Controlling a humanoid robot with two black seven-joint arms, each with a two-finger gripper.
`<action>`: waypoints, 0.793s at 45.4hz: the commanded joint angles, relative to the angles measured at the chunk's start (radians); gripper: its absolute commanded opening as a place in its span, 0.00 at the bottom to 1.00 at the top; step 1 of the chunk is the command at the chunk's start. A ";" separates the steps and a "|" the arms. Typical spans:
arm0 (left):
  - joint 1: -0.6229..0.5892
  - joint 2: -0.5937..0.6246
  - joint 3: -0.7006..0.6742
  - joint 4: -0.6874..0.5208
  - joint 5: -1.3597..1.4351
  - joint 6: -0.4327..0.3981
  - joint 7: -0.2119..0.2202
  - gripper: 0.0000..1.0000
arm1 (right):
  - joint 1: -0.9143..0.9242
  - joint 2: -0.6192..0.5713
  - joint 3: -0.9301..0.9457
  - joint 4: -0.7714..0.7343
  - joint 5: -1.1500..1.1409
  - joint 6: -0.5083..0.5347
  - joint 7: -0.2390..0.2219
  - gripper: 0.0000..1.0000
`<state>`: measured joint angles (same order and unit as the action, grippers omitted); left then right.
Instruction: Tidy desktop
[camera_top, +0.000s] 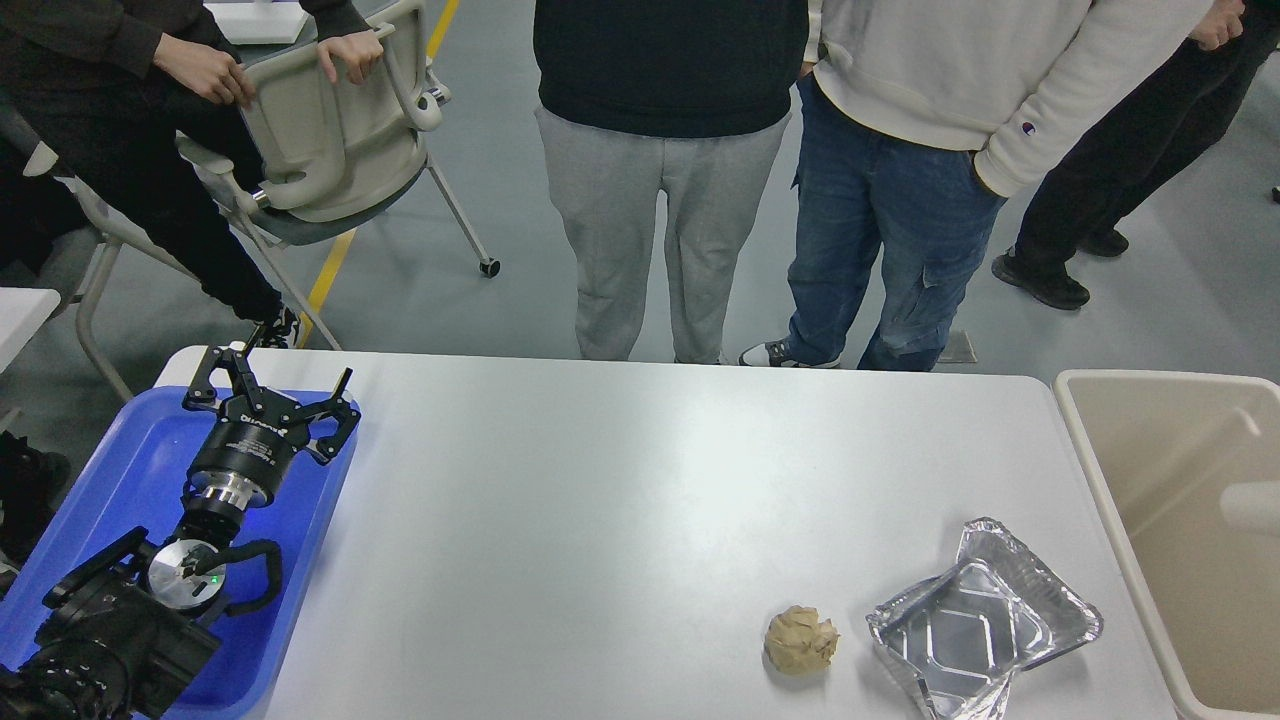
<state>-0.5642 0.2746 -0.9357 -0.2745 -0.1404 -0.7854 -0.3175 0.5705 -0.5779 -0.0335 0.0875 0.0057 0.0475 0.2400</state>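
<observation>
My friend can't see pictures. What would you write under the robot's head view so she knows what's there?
A big white desktop holds a crumpled tan paper ball and two stacked foil trays near its right end. The robot's left gripper hangs open above a blue tray at the left; a beige bin stands at the right, and people stand behind.

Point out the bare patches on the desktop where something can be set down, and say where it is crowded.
The desktop is bare across its whole middle, from the blue tray on the left to the crumpled paper ball; the far edge is bare too. It is crowded only at the near right, where the ball and the foil containers lie beside the beige bin. The left gripper hangs over the tray.
</observation>
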 joint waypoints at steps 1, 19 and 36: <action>0.000 0.000 0.000 0.000 0.001 0.000 0.000 1.00 | -0.044 0.099 0.029 -0.077 0.023 -0.063 -0.027 0.00; 0.000 0.000 0.000 0.000 0.001 0.000 0.000 1.00 | -0.043 0.102 0.049 -0.080 0.025 -0.089 -0.027 0.49; 0.000 0.000 0.000 0.000 -0.001 0.000 0.000 1.00 | -0.035 0.095 0.095 -0.092 0.025 -0.103 -0.024 1.00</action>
<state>-0.5645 0.2746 -0.9357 -0.2746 -0.1402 -0.7854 -0.3173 0.5289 -0.4789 0.0295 0.0001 0.0292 -0.0485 0.2149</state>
